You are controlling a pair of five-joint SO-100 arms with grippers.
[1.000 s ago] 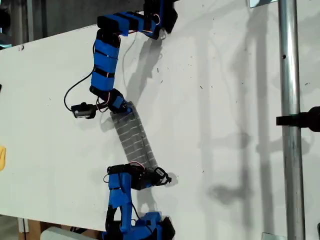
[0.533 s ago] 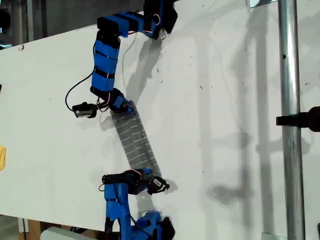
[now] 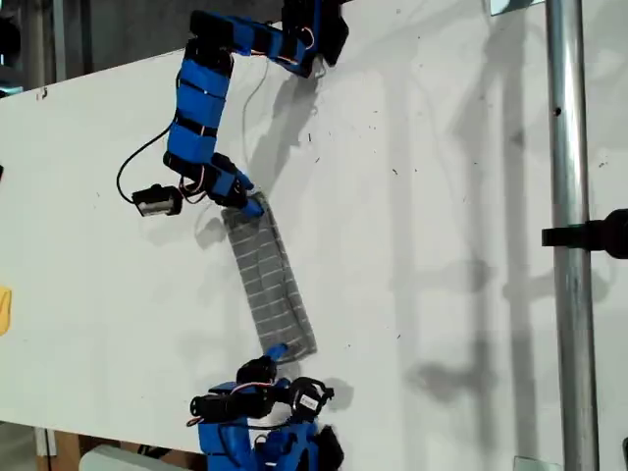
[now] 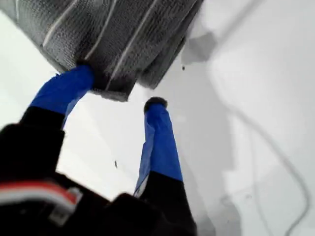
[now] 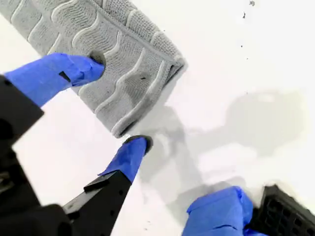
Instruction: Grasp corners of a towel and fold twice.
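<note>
In the exterior view the towel (image 3: 270, 280) lies on the white table (image 3: 442, 196) as a long thin strip. It slants from my first gripper (image 3: 250, 206) at its upper end down to my second gripper (image 3: 278, 350) at its lower end. In the first wrist view my first gripper (image 4: 118, 87) is spread wide, and one finger touches the edge of the dark, white-striped towel (image 4: 113, 29). In the second wrist view my second gripper (image 5: 118, 102) is spread wide too, on both sides of the towel's (image 5: 118, 44) folded corner.

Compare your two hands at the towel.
My first hand is at the towel's end nearer the exterior view's top; my second hand is at the end nearer its bottom. One first-hand finger is over the edge; one second-hand finger hovers above the towel. Both are open, gripping nothing.
</note>
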